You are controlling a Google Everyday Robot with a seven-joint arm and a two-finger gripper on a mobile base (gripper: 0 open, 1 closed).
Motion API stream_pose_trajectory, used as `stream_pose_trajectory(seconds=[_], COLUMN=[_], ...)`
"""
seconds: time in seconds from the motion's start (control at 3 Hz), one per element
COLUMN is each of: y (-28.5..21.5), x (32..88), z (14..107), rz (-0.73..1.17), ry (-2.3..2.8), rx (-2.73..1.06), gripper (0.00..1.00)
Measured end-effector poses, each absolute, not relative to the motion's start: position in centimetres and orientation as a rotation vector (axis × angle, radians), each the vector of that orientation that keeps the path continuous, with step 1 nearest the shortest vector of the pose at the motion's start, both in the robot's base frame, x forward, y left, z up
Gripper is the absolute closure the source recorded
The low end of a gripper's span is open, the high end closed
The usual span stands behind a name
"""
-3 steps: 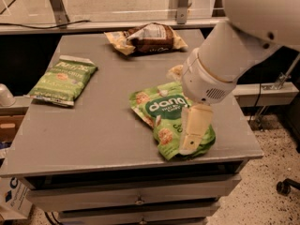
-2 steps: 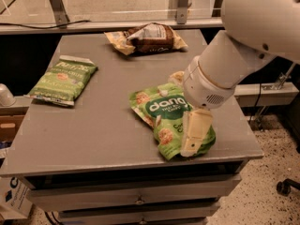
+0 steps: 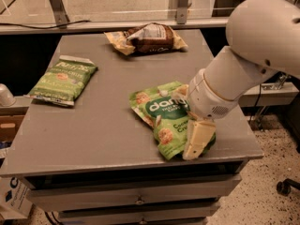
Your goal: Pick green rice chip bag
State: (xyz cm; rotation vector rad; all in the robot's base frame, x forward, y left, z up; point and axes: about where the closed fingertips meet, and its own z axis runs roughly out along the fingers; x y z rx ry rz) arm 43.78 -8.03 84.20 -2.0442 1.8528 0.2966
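The grey counter [image 3: 108, 125] bears three bags: one lime-green crinkled pouch [image 3: 164, 114], one olive-green flat bag [image 3: 63, 78], one brown-cream bag [image 3: 147, 37]. One cream end effector [image 3: 198, 143] touches the pouch's right edge; I cannot tell its grip.

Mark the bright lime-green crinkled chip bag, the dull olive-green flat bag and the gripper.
Bright lime-green crinkled chip bag [image 3: 161, 108], camera view: on its dark green oval logo.
Dull olive-green flat bag [image 3: 63, 78], camera view: on its middle.
Gripper [image 3: 194, 146], camera view: its cream end, over the lime bag's right edge.
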Motion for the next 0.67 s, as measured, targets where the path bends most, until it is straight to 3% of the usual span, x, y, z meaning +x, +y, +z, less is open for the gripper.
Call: stream_pose_trajectory(seconds=[0.67], y=[-7.77], x=[42.64], z=[83.56], rz=[0.321], ry=[1.846], rx=[-2.065], gripper=[0.63])
